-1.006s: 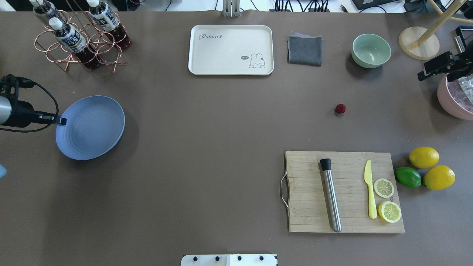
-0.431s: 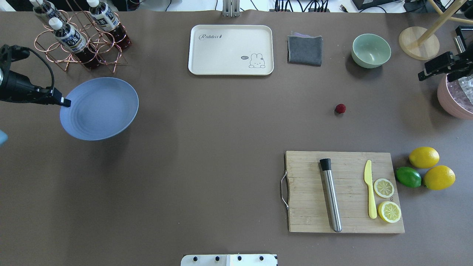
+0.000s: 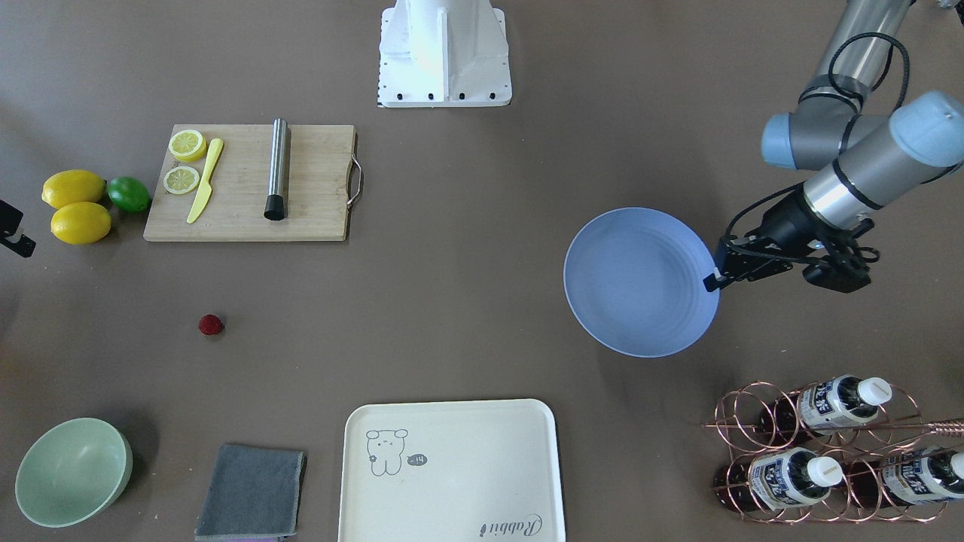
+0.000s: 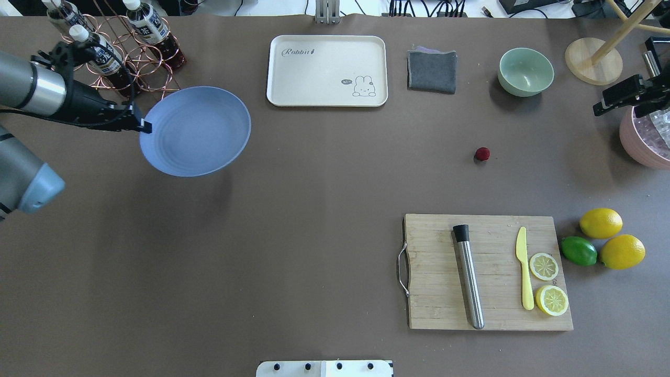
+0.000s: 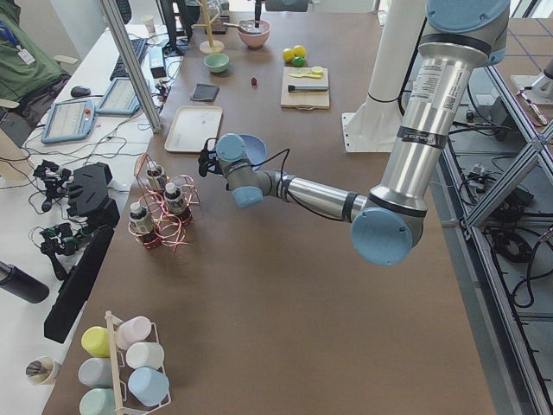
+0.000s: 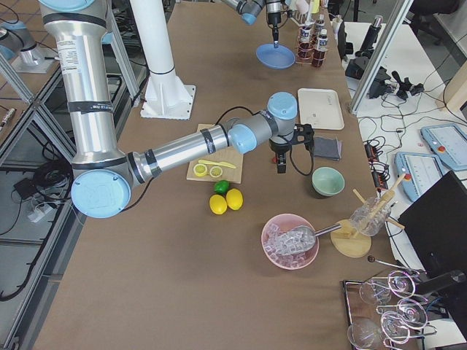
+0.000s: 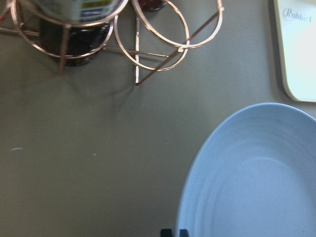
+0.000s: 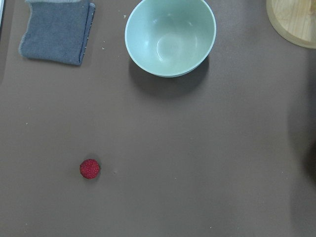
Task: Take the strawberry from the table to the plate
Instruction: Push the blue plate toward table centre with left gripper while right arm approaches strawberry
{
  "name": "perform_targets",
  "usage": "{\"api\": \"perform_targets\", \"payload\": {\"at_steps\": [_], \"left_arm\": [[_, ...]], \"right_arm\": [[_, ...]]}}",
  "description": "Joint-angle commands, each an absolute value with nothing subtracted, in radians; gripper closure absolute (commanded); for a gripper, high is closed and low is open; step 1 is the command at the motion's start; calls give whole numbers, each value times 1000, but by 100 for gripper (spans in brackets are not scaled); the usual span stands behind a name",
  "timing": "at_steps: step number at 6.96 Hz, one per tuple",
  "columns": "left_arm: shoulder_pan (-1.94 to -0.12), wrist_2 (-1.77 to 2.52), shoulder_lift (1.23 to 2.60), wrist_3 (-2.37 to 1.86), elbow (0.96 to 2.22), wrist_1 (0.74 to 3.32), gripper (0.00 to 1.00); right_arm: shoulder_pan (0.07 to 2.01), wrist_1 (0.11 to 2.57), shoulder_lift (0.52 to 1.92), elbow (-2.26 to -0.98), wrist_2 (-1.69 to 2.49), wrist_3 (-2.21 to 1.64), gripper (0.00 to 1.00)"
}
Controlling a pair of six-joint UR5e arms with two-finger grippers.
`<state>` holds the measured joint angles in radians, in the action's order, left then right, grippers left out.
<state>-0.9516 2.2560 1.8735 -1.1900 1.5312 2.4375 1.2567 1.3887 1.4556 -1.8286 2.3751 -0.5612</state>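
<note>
Left gripper (image 4: pixel 142 125) is clamped tight on the plate's (image 4: pixel 199 131) rim, fingers pinching the near edge. The plate looks lifted off the table (image 4: pixel 293 209), going by the shadow thrown beneath it. It hangs between the bottle rack (image 4: pixel 120 63) and the tray (image 4: pixel 327 70), and it's bare: nothing in it.

Over to the other side! The strawberry (image 4: pixel 482 153) sits alone on the table, between the bowl (image 4: pixel 525 71) and the board (image 4: pixel 487 272), touching neither and well apart from the plate. Right gripper (image 6: pixel 280 162) hangs high over that half of the table, nowhere near the berry. The wrist camera looks down at the fruit from well above, with no fingers in shot, so I can't tell how wide they stand.

So where are we? Early days, by my reckoning. The berry isn't grasped and nothing has been delivered. What's left is the whole pick: get down on the berry, close on it, and carry it across into the plate, wherever the plate ends up.
</note>
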Motion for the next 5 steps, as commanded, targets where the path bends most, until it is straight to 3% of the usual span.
{"api": "perform_targets", "payload": {"at_steps": [1,3,5], "left_arm": [[-766,2055,1922,-1276,1706,2261,100],[-595,1882,1940,-1391,1775,2214,100],[-441,1710,1991,-1426,1738,2214,100]], "right_arm": [[1177,1390,1396,-1830,2346,-677,0],[1067,1391,1329,-1806,2223,-785,0],[1040,1391,1226,-1665,2191,-795,0]]}}
